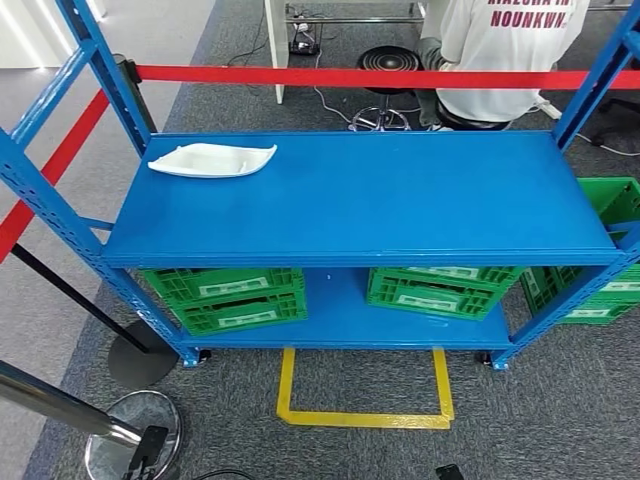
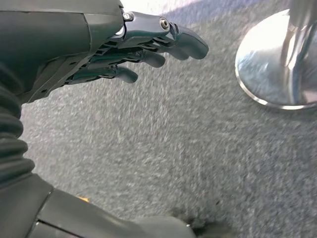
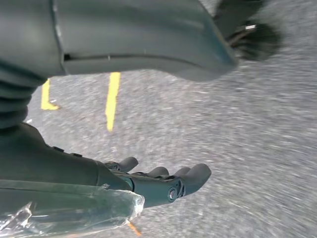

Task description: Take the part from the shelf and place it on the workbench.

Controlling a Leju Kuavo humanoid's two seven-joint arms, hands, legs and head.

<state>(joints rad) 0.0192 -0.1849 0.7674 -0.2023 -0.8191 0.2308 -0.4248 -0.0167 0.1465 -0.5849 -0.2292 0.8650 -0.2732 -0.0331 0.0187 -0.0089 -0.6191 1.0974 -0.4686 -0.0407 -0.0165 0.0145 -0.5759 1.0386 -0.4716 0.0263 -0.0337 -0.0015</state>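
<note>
White part (image 1: 212,160) on shelf (image 1: 362,200), robot hands hanging well apart

Right robot hand (image 3: 160,181) empty, fingers extended above grey carpet (image 3: 242,148).

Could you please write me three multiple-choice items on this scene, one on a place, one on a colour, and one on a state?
1. Where does the white part lie?
A. Top shelf, left end
B. Lower shelf
C. On the carpet

2. What colour are the crates?
A. Red
B. Green
C. Yellow

3. What does the left robot hand hold?
A. The part
B. A crate
C. Nothing

Answers:
1. A: the part lies on the top shelf, at its left end.
2. B: the crates are green.
3. C: the left robot hand hangs over carpet, fingers extended.
</note>
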